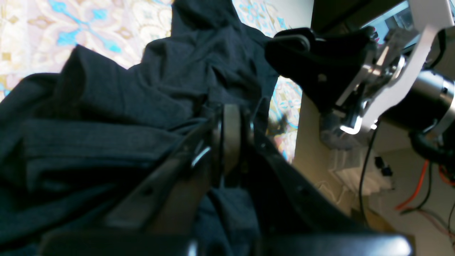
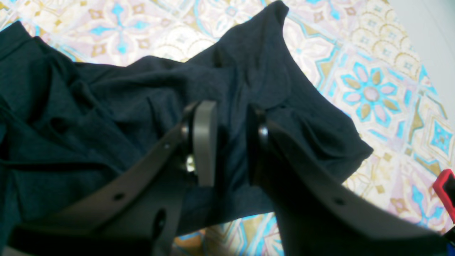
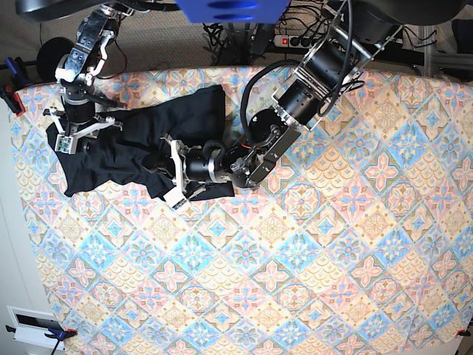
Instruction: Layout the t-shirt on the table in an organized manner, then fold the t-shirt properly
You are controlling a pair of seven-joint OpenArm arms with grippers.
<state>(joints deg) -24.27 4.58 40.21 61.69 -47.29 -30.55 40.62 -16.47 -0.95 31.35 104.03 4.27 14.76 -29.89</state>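
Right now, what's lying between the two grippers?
Only bunched black t-shirt spans from the left gripper to the right gripper; the base view shows it.

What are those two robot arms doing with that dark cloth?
They are handling a black t-shirt that lies crumpled on the patterned table, not yet spread flat or folded. The left gripper is shut on a bunched bit of the fabric near the shirt's lower edge. The right gripper is at the shirt's far end, its jaws partly apart with fabric between them.
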